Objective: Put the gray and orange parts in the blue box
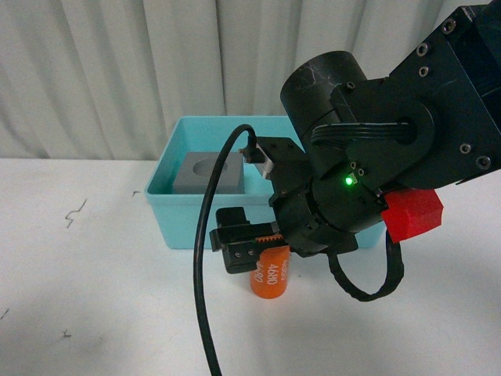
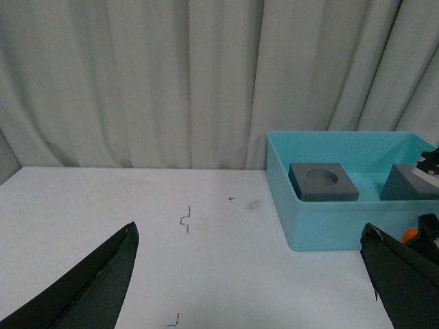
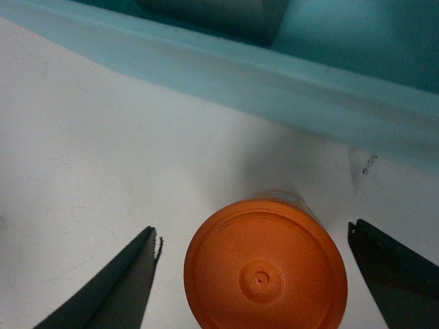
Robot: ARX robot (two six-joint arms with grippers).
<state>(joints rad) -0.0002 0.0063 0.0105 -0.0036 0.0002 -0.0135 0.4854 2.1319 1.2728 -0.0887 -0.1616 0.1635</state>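
The orange cylinder [image 1: 270, 276] with white numbers stands on the white table just in front of the blue box [image 1: 180, 215]. My right gripper [image 3: 252, 229] is open and hangs right over the cylinder [image 3: 264, 274], one finger on each side, not touching it. In the front view the right gripper [image 1: 262, 254] is partly hidden by its arm. Both gray cubes sit inside the box [image 2: 322, 226]: one with a round recess [image 2: 322, 181], one beside it [image 2: 411, 184], cut off by the frame edge. My left gripper [image 2: 250, 288] is open and empty, to the left of the box.
A black cable [image 1: 202, 298] loops from the right arm down to the table's front edge. A red block [image 1: 412, 213] is fixed on that arm. A grey curtain [image 2: 171, 82] hangs behind the table. Small dark marks [image 2: 185, 219] dot the tabletop.
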